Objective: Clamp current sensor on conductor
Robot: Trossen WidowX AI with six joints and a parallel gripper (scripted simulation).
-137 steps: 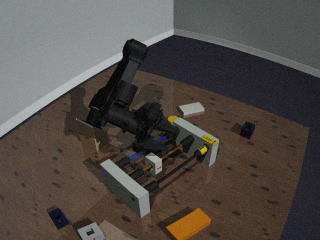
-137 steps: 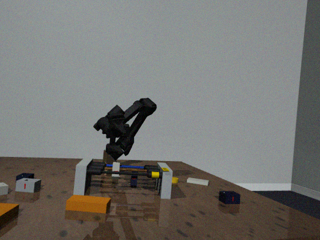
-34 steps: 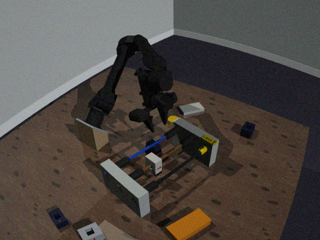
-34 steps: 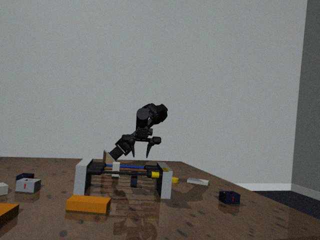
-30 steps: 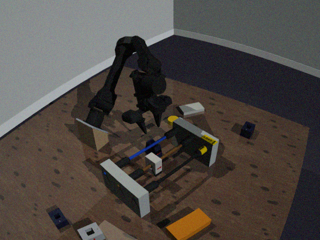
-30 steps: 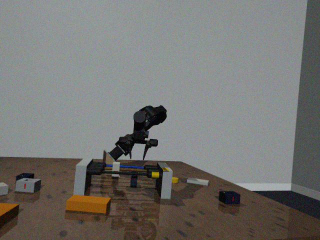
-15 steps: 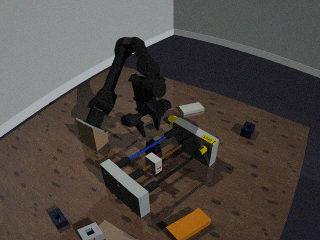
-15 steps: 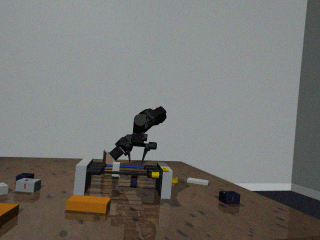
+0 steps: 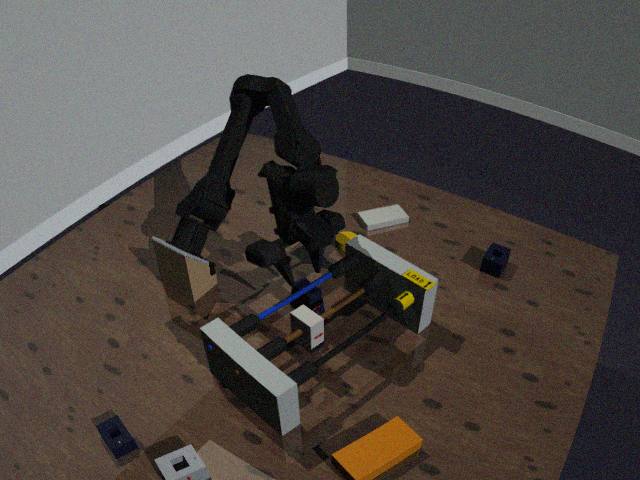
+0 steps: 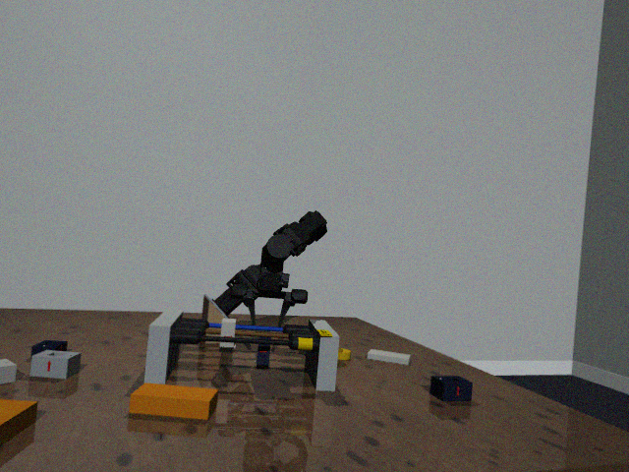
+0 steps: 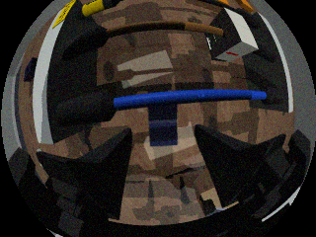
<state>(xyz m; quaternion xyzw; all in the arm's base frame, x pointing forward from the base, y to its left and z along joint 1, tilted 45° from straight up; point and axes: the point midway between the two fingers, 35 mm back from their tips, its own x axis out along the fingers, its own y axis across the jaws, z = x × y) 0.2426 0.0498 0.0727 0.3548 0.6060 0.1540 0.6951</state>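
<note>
A fixture of two white end blocks (image 9: 253, 364) (image 9: 392, 258) carries a blue (image 9: 294, 297) (image 11: 192, 98), a brown (image 9: 343, 304) and a black conductor (image 9: 351, 338). The yellow LOAD label (image 9: 417, 279) (image 10: 324, 332) (image 11: 66, 12) sits on the right block above the black conductor's yellow sleeve (image 9: 403, 299) (image 10: 305, 343). A dark blue sensor (image 9: 311, 299) (image 10: 262, 355) (image 11: 162, 125) stands on the table under the blue conductor. A white sensor (image 9: 308, 325) (image 10: 228, 328) sits on the brown conductor. My gripper (image 9: 301, 272) (image 10: 266, 323) (image 11: 164, 130) is open, fingers spread behind the blue conductor, either side of the dark blue sensor, holding nothing.
An orange block (image 9: 377, 446) (image 10: 172, 400) lies in front of the fixture. A white slab (image 9: 383, 217) and a yellow disc (image 9: 343, 237) lie behind it. Dark blue boxes (image 9: 495, 258) (image 9: 116, 435), a grey box (image 9: 181, 463) and a tan panel (image 9: 183, 271) stand around.
</note>
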